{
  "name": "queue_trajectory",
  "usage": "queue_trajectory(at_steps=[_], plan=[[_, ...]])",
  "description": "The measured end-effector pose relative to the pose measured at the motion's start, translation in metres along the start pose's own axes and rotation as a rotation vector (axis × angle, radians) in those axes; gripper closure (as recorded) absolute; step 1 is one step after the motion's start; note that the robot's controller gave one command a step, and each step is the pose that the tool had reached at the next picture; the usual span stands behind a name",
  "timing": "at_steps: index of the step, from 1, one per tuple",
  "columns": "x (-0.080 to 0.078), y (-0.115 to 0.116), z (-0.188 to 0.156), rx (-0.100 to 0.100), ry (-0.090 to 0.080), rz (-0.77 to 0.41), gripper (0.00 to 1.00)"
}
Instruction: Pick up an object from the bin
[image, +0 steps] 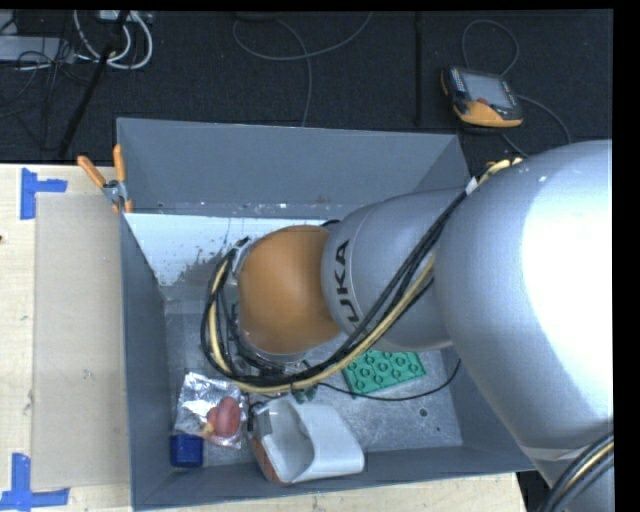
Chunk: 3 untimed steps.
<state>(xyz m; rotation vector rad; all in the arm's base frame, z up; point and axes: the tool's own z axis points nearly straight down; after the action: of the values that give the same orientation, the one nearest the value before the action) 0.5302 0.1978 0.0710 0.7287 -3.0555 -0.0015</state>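
The gripper (262, 418), open or closed I cannot tell, hangs between a white cup (322, 448) and crinkled bag (208, 398), seemingly at the grasping step, a clean lift next.

Dark floor (300, 90) beyond the far wall of the bin (290, 165). Orange-and-grey handheld unit (482, 97) with a dark screen lies on it, upper right of frame, close by the bin's far right corner. Thin dark cables (285, 47) loop across top centre. Bunch of white cables (128, 38) at upper left.
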Motion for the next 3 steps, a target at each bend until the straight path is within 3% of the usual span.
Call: queue_trajectory(at_steps=[1, 2, 3], plan=[[0.0, -0.002, -0.001, 0.001, 0.0, 0.004, 1.0], [0.0, -0.002, 0.0, 0.0, 0.0, 0.005, 0.0], [0.06, -0.005, -0.006, 0.002, -0.01, -0.096, 0.0]])
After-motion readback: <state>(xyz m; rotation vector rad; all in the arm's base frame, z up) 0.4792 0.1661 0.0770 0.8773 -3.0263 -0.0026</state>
